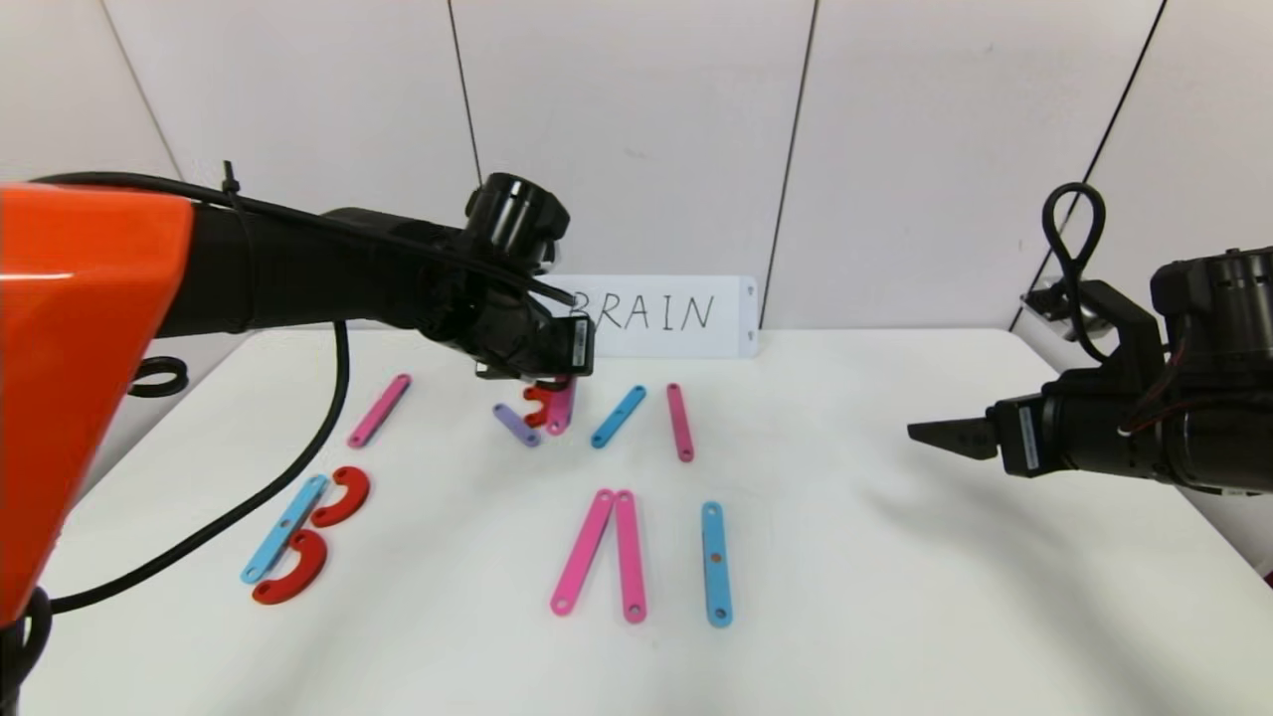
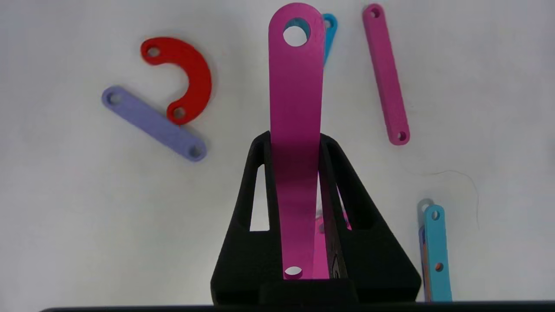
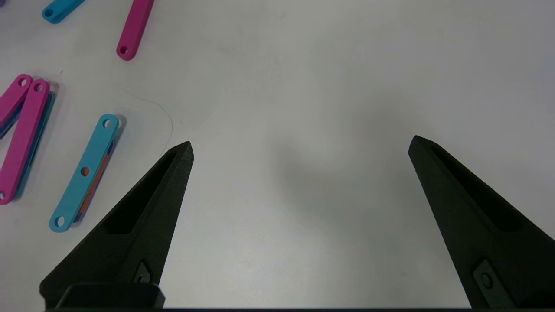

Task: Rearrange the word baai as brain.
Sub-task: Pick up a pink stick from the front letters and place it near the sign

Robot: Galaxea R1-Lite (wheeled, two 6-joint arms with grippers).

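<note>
Just in front of the white BRAIN card [image 1: 661,315], the left gripper [image 2: 296,143] has its jaws clamped on a pink strip [image 2: 296,108], long axis pointing away, beside the red curve [image 2: 186,78]; right gripper [image 3: 299,147] jaws apart.

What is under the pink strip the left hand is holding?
The left hand is shut on the pink strip, lifted over bare white table. A blue strip's end peeks from behind its tip. Whatever lies directly beneath the strip is covered.
</note>
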